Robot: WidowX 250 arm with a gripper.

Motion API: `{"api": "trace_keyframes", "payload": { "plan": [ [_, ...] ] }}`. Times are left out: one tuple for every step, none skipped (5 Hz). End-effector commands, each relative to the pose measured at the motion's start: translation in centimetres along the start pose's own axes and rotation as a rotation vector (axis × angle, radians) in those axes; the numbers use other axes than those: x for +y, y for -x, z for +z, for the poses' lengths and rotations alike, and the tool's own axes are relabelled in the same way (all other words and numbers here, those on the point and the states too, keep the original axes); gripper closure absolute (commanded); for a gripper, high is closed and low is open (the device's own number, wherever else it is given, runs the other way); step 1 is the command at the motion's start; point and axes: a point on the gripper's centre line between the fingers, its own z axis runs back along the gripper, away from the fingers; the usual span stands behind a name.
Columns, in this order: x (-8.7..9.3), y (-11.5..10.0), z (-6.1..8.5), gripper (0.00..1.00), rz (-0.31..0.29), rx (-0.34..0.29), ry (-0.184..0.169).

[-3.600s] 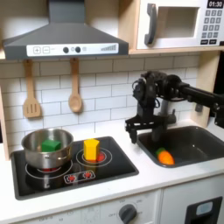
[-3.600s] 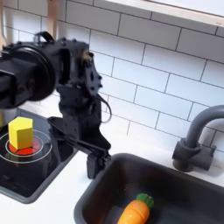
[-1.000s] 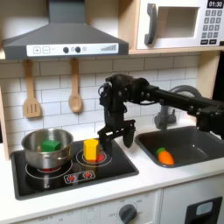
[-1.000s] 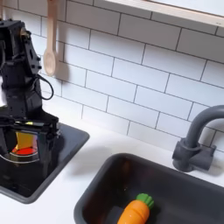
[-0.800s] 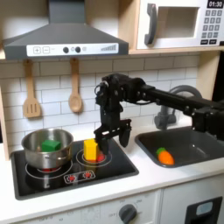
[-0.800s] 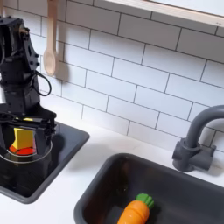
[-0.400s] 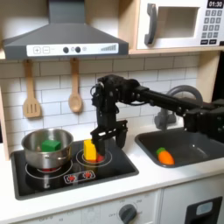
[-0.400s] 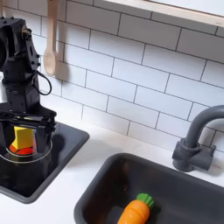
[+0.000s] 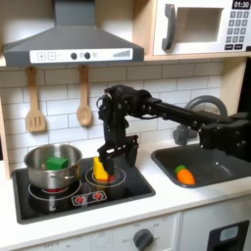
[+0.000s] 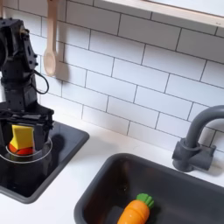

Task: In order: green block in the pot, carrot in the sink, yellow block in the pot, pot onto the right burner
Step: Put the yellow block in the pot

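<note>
Toy kitchen, black cooktop (image 9: 137,186) | gripper (image 9: 114,157) jaws apart just right of yellow block (image 10: 22,137) on right burner (image 10: 24,150) | carrot (image 10: 134,213) in sink (image 10: 188,184)

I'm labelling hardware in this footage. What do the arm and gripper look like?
The arm is all black, built of chunky, boxy jointed segments, with thin black cables running along it. The gripper is black too, with two flat fingers hanging from a crossbar. I can make out no markings.

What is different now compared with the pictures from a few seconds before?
The gripper moved from above the sink toward the first exterior view's left, and now its open fingers are just right of the yellow block on the burner, not yet lifted. The carrot, green block and pot stayed put.
</note>
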Motion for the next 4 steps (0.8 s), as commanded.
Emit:
{"api": "trace_keyframes", "payload": {
  "plan": [
    [0.2, -0.4, -0.2, 0.0, 0.018, 0.003, -0.002],
    [0.3, -0.7, -0.3, 0.0, 0.025, 0.003, -0.006],
    [0.5, -0.8, -0.2, 0.0, 0.039, -0.001, -0.009],
    [0.6, -1.5, -0.7, 0.0, 0.048, 0.008, -0.008]
  ]
}}
